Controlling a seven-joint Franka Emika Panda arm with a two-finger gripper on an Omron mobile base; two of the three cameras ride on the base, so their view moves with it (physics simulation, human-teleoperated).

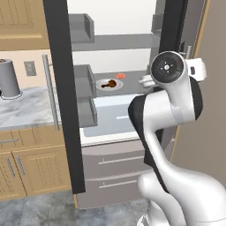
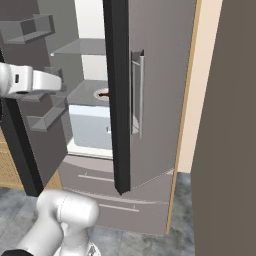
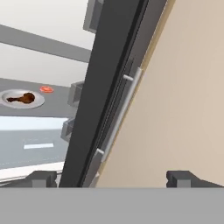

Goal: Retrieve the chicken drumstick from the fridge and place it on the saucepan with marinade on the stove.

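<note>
Tall grey metal French-door fridge (image 1: pixel 115 172): both upper doors stand open, white interior lit, two lower drawers shut. Left door (image 1: pixel 62 97) is swung out toward the counter, its dark edge facing the left base camera, grey door bins on its inner face. Right door (image 2: pixel 150 90) is swung out too; its long vertical bar handle (image 2: pixel 136 95) shows in the right base view and again, tilted, in the hand view.

White robot arm (image 1: pixel 172 132) rises in front of the drawers, forearm reaching up to the level of the grey shelf, hand close by the right door's edge.

Wooden base cabinets with a pale marbled counter (image 1: pixel 26 108) sit left of the fridge. An upright grey cylinder (image 1: pixel 8 78) stands on the counter.

Grey fridge shelf (image 1: pixel 132 88): carries a small round white plate (image 1: pixel 109 84). On the plate lies the chicken drumstick (image 1: pixel 109 84), a small dark reddish-brown lump of meat, resting inside the rim. Just beside the plate, apart from it, lies a small flat red-orange item (image 1: pixel 120 75).

Two-finger gripper (image 3: pixel 111 178): dark fingertips (image 3: pixel 43 178) stand at the full spread, far apart. Nothing lies between them; no contact with door, handle or shelf is visible. The drumstick is well apart from the fingers, further into the fridge.
</note>
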